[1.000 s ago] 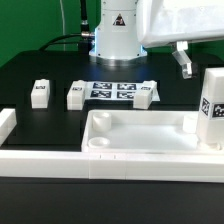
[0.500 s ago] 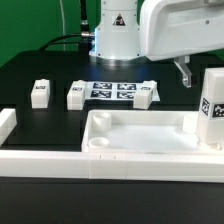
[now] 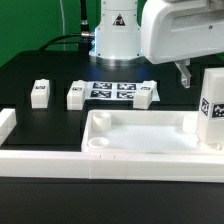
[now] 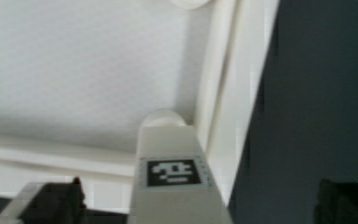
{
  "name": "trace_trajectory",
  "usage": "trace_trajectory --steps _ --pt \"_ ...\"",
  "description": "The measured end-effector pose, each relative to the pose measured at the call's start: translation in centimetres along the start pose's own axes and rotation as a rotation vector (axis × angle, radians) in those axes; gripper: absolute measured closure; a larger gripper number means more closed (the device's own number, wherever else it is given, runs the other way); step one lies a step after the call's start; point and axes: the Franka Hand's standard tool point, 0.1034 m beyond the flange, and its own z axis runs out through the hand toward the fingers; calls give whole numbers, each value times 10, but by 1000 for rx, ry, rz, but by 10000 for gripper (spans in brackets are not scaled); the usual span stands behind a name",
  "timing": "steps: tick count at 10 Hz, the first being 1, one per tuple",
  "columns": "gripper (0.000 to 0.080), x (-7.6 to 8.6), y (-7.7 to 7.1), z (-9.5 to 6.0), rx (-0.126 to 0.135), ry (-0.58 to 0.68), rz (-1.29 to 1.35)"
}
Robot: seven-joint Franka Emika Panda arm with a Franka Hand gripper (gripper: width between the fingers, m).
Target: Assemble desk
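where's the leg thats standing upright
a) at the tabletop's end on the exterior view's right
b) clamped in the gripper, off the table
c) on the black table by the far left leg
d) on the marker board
a: the upright leg stands at the end of the tabletop on the exterior view's right, and the wrist view shows open fingers clear of it.

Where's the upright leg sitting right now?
On the exterior view's right edge, the upright leg stands at the right end of the tabletop, against its raised rim.
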Motion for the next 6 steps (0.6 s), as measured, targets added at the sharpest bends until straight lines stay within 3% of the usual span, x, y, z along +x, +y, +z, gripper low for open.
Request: trace_trajectory --steps 1,2,6 --pt "150 1 -1 -1 -25 -1 -36" --pt "150 1 0 -2 -11 -2 -32" --pt "150 1 1 -1 -11 -2 -32"
